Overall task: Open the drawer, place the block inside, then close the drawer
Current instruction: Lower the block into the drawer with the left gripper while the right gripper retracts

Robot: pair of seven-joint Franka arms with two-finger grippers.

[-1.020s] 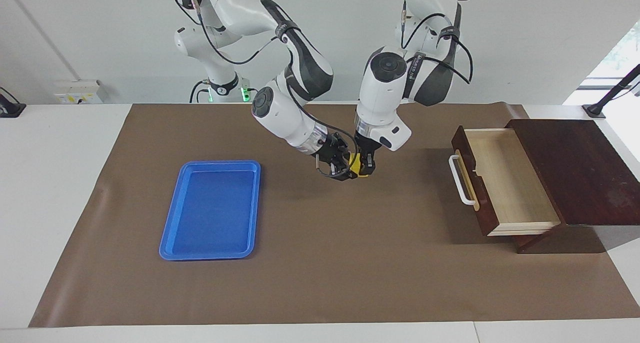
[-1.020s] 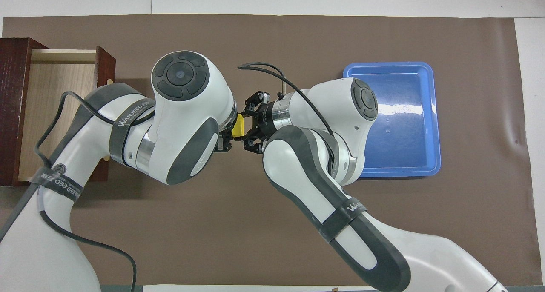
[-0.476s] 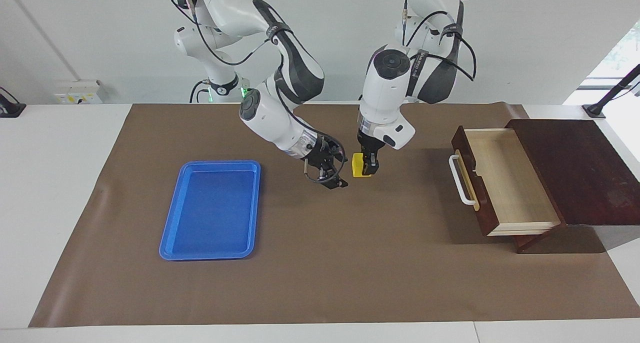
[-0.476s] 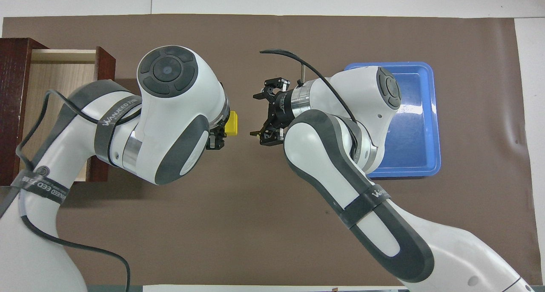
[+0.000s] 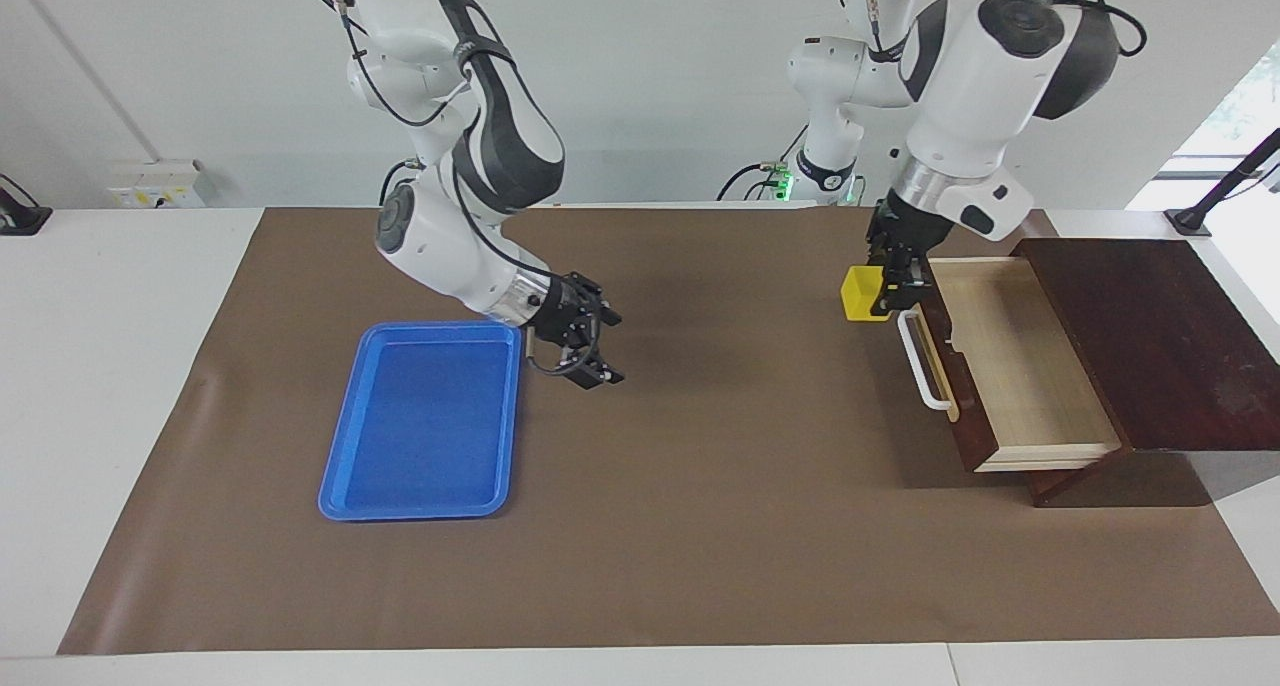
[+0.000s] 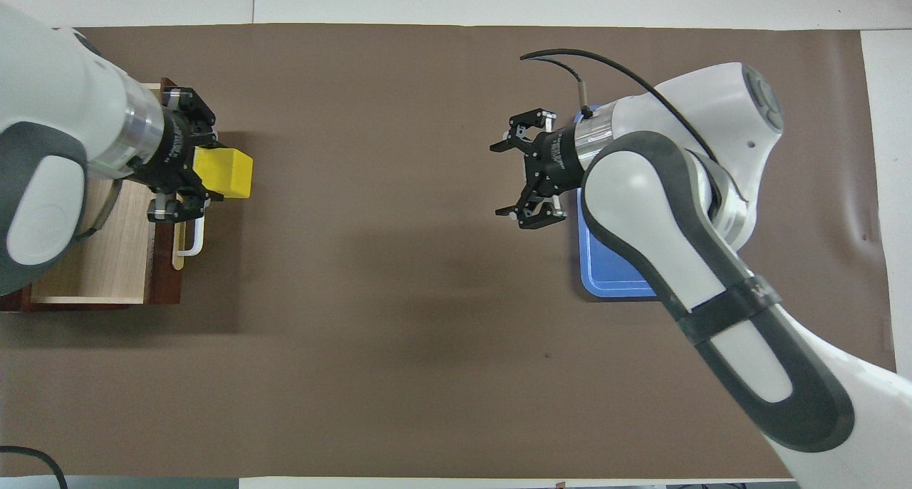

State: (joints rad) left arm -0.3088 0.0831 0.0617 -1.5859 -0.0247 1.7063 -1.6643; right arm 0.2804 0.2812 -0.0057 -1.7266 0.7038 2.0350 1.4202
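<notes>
One block (image 5: 861, 293), one open drawer (image 5: 1010, 356), one tray (image 5: 425, 421)

You are looking at a robotics lab: two white-and-grey robot arms (image 5: 470, 136) mounted at a white tabletop (image 5: 120, 296) under a brown paper mat (image 5: 700, 526), bare white wall (image 5: 650, 66), grey wall socket box (image 5: 160, 184), trailing black cables (image 5: 400, 181).

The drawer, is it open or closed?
Open. The drawer is pulled out of its dark box, its pale wood inside showing and empty; the block is not in yet.
</notes>
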